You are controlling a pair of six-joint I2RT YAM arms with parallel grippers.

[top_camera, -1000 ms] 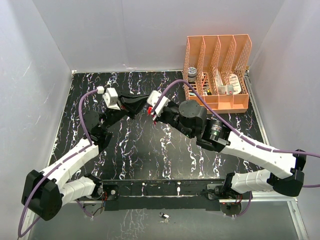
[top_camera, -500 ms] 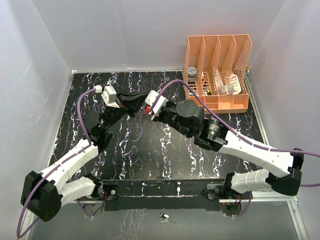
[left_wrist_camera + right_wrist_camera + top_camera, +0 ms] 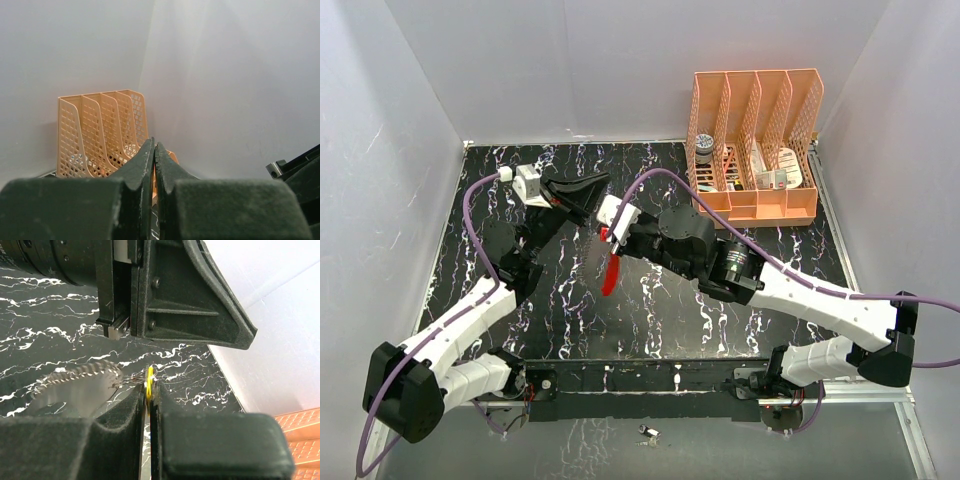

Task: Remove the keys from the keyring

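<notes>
My right gripper (image 3: pixel 608 238) is shut on the yellow key (image 3: pixel 149 381), whose head sticks up edge-on between the fingertips in the right wrist view (image 3: pixel 149 388). The pale ridged keyring (image 3: pixel 75 385) hangs blurred just left of that key, joined by thin wire loops. In the top view the long red key (image 3: pixel 610 272) dangles below the right gripper, above the mat. My left gripper (image 3: pixel 598 184) is a short way up and left of the right one. Its jaws are shut in the left wrist view (image 3: pixel 154 146) with nothing seen between them. Its body fills the top of the right wrist view (image 3: pixel 190 305).
An orange slotted file organizer (image 3: pixel 755 140) holding small items stands at the back right and also shows in the left wrist view (image 3: pixel 100 130). The black marbled mat (image 3: pixel 650 310) is bounded by white walls on three sides.
The two grippers were together; the left one has drawn back up and to the left. The right gripper has shifted left, and the red key now hangs free below it.
</notes>
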